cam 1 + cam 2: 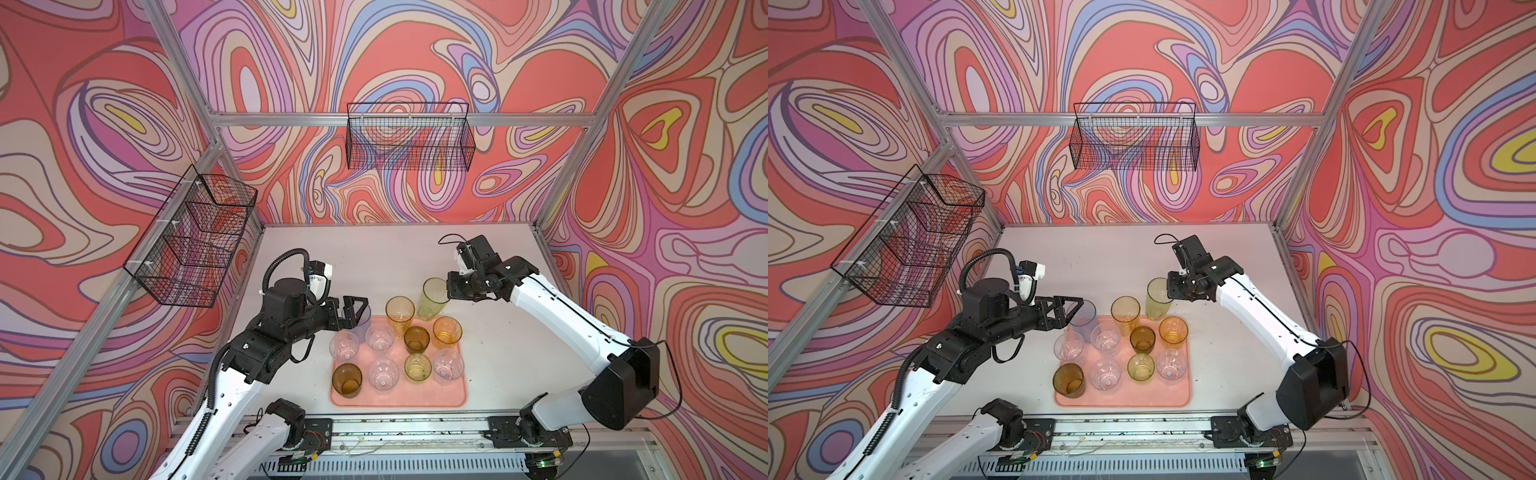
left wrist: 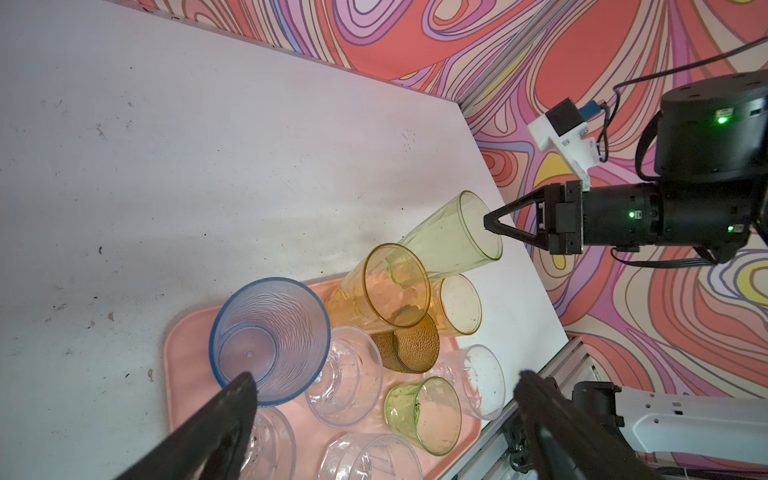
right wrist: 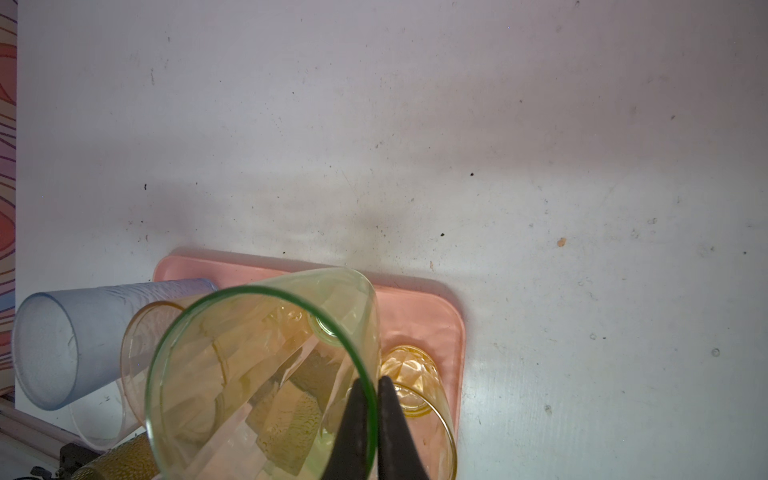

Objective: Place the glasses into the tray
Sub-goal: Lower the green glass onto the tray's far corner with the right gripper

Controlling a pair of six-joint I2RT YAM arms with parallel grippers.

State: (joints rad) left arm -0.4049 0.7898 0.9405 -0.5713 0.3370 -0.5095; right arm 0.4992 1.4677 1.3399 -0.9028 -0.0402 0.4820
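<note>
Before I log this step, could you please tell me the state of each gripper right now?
Left gripper: open, holding nothing.
Right gripper: shut on the rim of the tall yellow-green glass.

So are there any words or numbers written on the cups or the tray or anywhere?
None: no word, label, number or sign can be read here.
The yellow-green glass, the other glasses, the tray and the wire baskets are plain.
The walls show only swirls.
</note>
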